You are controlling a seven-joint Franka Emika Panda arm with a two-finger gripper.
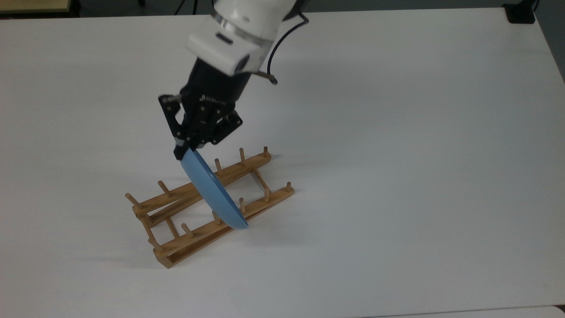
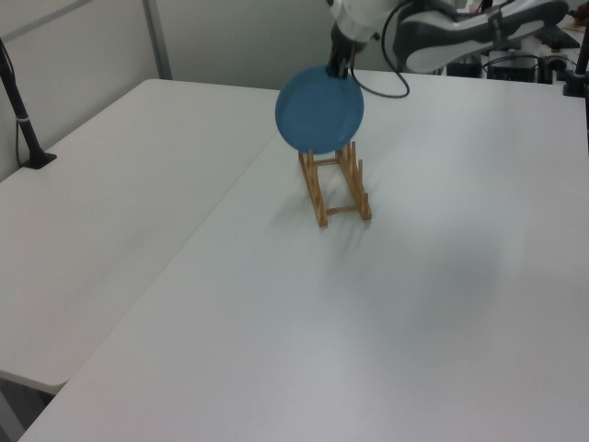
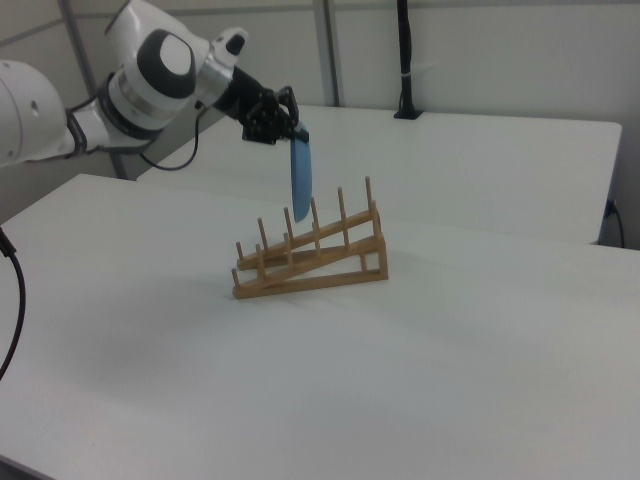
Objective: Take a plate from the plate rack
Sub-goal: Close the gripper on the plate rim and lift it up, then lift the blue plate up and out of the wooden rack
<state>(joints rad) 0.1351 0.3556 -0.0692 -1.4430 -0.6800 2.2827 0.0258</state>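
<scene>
The light-blue plate [image 1: 212, 190] hangs tilted over the wooden plate rack [image 1: 185, 247], with my gripper [image 1: 184, 148] shut on its upper rim. In the left view the plate [image 2: 319, 108] shows its round face, lifted off the rack [image 2: 320, 198], and the gripper [image 2: 342, 66] holds its top right edge. In the right view the plate [image 3: 300, 180] is edge-on and nearly upright. Its lower edge is about level with the peg tops of the rack [image 3: 320, 262], below the gripper [image 3: 290, 130].
The rack stands alone on a white table [image 1: 397, 176]. A second white table [image 2: 110, 184] adjoins it and carries a black post [image 2: 23, 110]. A small black object [image 1: 521, 13] sits at the top view's far right corner.
</scene>
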